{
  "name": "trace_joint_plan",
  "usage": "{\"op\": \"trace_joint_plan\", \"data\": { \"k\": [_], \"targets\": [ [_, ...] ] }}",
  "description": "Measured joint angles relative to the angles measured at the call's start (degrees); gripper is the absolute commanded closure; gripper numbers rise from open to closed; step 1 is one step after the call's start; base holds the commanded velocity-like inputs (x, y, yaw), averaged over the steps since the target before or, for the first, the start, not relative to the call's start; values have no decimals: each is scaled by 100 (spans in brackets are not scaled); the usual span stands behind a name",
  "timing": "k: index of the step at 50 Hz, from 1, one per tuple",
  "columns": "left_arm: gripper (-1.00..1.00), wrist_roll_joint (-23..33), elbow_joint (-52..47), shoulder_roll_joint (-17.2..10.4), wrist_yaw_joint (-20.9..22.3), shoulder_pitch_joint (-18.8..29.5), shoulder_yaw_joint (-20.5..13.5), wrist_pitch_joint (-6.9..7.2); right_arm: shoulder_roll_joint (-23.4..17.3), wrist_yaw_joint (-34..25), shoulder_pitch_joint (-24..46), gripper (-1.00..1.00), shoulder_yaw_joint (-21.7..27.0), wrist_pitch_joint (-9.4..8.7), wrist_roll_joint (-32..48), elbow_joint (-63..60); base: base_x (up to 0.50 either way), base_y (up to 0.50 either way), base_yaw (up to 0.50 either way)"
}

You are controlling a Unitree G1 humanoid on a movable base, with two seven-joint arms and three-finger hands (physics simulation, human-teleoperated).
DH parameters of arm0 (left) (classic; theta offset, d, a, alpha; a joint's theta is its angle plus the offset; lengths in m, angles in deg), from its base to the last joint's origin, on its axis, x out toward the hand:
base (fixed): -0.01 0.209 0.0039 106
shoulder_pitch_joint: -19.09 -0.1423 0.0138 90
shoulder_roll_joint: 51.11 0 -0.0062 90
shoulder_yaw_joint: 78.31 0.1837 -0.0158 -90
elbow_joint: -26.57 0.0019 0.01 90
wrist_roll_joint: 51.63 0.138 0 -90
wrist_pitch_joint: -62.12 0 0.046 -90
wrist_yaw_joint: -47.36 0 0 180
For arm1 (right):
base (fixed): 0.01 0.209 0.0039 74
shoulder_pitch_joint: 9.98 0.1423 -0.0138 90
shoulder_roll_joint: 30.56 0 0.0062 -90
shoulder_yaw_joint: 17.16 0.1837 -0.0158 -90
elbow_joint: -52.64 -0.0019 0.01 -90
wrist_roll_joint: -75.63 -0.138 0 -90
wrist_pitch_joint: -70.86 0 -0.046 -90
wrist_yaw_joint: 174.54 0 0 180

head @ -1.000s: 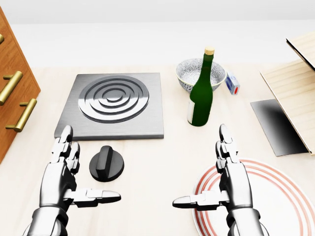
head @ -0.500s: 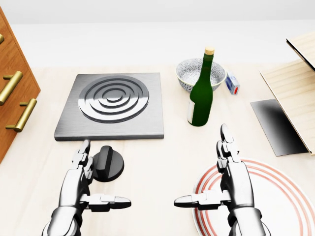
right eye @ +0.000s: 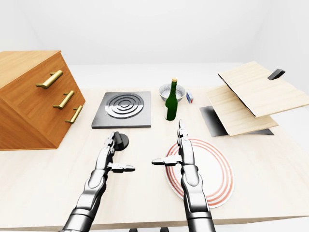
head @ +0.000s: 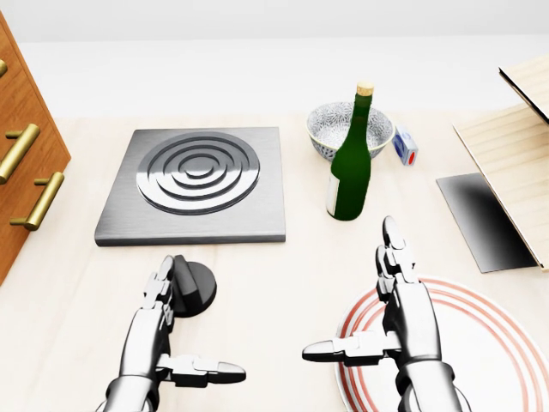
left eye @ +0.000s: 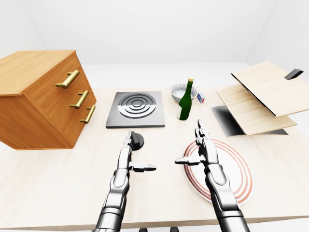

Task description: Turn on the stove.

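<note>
In the head view the round black stove knob with a raised grip bar [head: 190, 287] sits on the pale wooden tabletop [head: 283, 275] just near of the square grey metal stove plate with concentric rings [head: 196, 184]; the left robot hand [head: 163, 330], fingers spread, has its fingertips [head: 162, 276] at the knob's left edge, not closed on it. It looks rigid, smooth and fixed in place, so pinching across the bar should give the best turning purchase. In the left-eye view the right robot hand [left eye: 203, 147] hovers spread over the large white plate with red rings [left eye: 239, 179].
</note>
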Motion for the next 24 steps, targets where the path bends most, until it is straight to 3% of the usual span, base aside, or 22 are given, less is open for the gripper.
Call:
{"op": "trace_joint_plan", "data": {
  "k": [13,24],
  "targets": [
    [-100,197,-187,249,68,-207,384,0,-15,30,108,-100,36,-20,-33,102,0,0,0],
    [-100,295,350,524,164,143,669,0,-39,32,157,-100,81,-72,-92,96,0,0,0]
  ]
}}
